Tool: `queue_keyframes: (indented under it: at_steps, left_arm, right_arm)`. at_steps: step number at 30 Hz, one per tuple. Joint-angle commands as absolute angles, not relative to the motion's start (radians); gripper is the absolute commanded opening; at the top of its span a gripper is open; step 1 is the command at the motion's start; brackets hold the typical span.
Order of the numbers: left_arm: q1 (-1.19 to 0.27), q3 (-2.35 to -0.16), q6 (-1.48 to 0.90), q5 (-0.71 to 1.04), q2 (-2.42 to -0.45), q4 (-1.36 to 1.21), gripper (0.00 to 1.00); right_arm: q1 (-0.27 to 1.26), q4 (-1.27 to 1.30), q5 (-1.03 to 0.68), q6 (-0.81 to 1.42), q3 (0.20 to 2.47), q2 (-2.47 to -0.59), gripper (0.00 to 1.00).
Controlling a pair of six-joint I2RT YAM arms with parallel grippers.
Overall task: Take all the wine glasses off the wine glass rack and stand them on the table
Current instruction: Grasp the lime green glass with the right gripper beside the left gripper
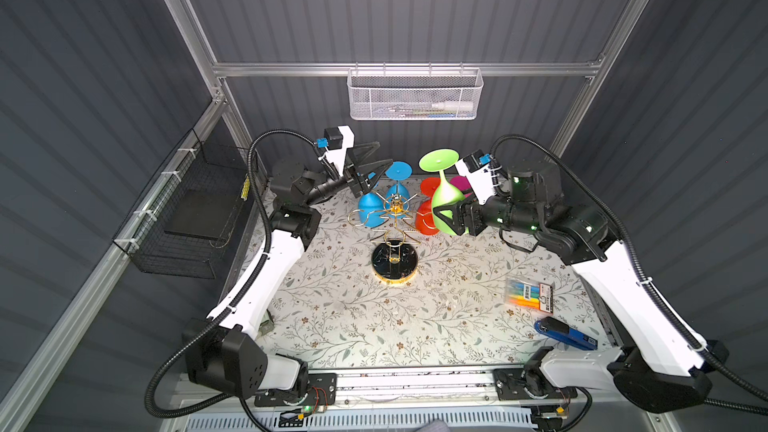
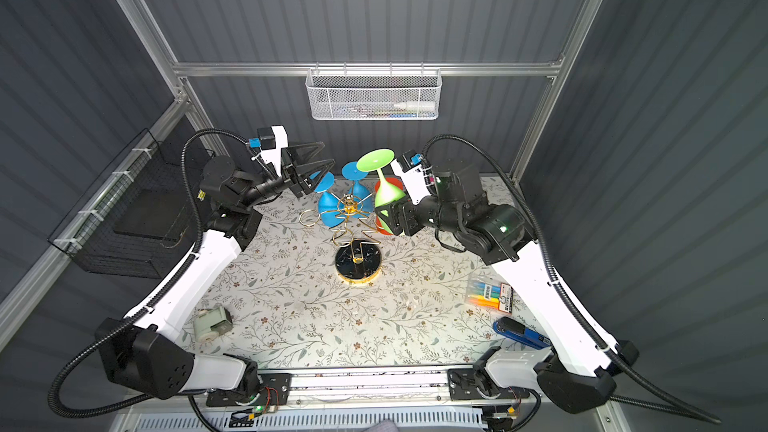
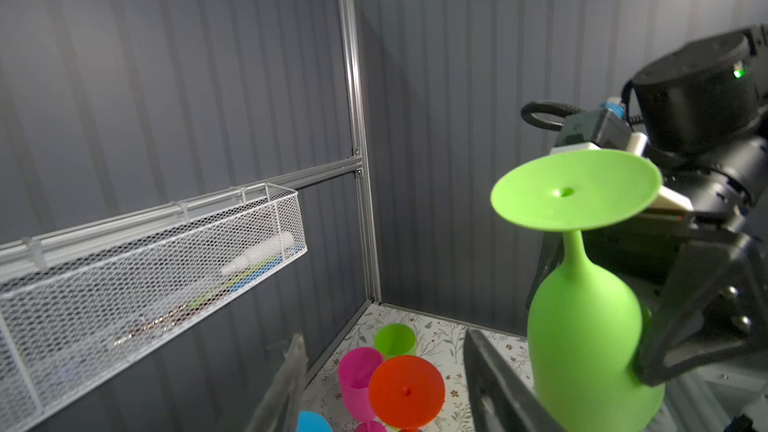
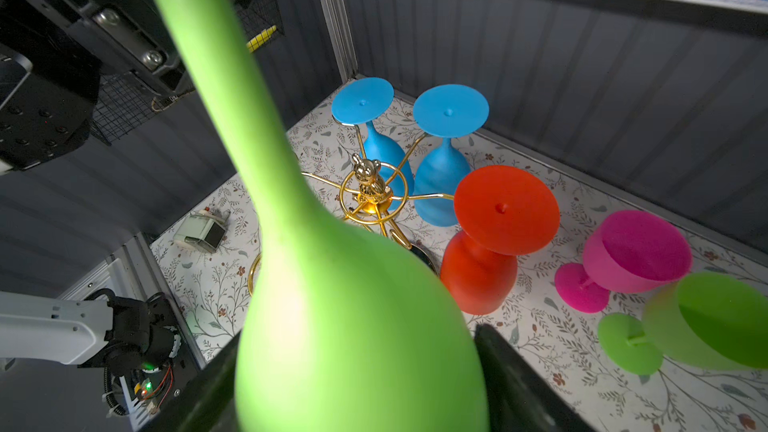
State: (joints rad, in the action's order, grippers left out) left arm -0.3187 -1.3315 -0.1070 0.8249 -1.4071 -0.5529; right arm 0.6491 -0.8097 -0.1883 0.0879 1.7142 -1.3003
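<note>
Green wine glass (image 1: 442, 197) inverted, bowl gripped by right fingers (image 4: 515, 384); left fingers (image 1: 372, 168) spread, empty, near gold rack (image 1: 394, 206).

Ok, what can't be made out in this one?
White mesh basket: contents too small behind the mesh in both top views, blurred or cut off in the wrist views.
Pink glass: almost hidden behind the right arm in both top views.
Marker pack: label print too small in both top views.
Grey gadget: mostly behind the left arm in a top view; too small to identify elsewhere.
</note>
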Motion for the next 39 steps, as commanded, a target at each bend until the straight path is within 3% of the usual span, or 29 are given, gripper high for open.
queue_keyframes:
  at_steps: [1,13,29,39]
  left_arm:
    - [-0.329,-1.347,0.066,0.940,-1.427,-0.708,0.56]
    - [-0.375,-1.367,0.307,1.002,-1.451,-0.660,0.54]
    - [-0.420,-1.396,0.388,0.941,-1.474,-0.652,0.52]
    - [-0.445,-1.405,0.438,0.935,-1.483,-0.597,0.40]
  right_arm:
    - [0.653,-0.880,-0.215,0.110,1.762,-1.327,0.61]
    - [0.653,-0.890,-0.248,0.119,1.823,-1.395,0.59]
    - [0.659,-0.874,-0.302,0.137,1.839,-1.440,0.57]
    - [0.675,-0.881,-0.304,0.141,1.831,-1.446,0.57]
